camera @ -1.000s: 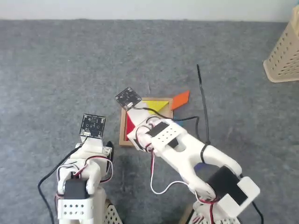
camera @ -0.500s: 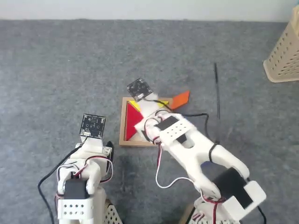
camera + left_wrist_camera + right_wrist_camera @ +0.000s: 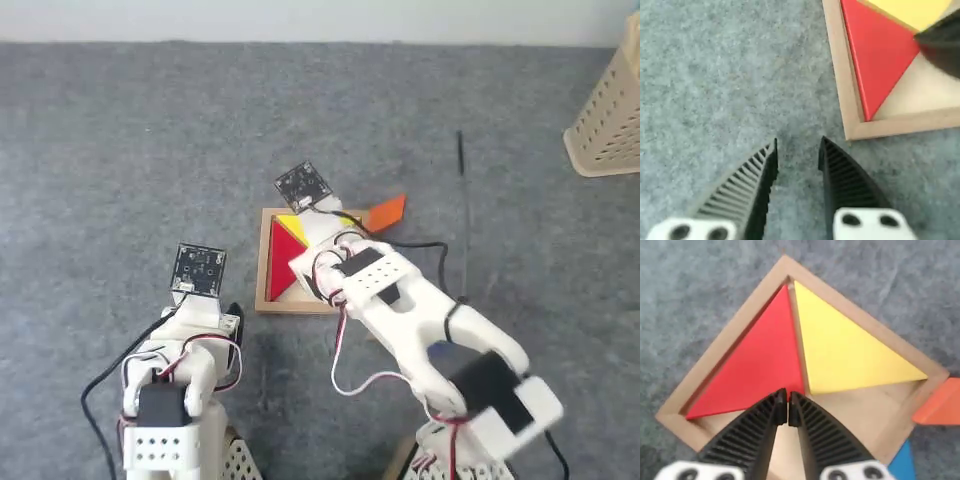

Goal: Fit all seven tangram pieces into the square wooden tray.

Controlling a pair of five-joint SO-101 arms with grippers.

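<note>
Already the red triangle (image 3: pixel 760 370) and yellow triangle (image 3: pixel 840 355) are seated in the wooden tray (image 3: pixel 720 340). The right claw (image 3: pixel 788 410) is held closed above them, and the left claw (image 3: pixel 797 155) is narrowly parted over the carpet (image 3: pixel 715 75) nearby.

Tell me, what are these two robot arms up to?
Their job is to fill a square wooden tray with tangram pieces. A red triangle and a yellow triangle lie inside it. The right gripper hangs shut over the red triangle's tip, holding nothing. The left gripper sits open over the carpet beside the tray. An orange piece lies outside, by a corner.
</note>
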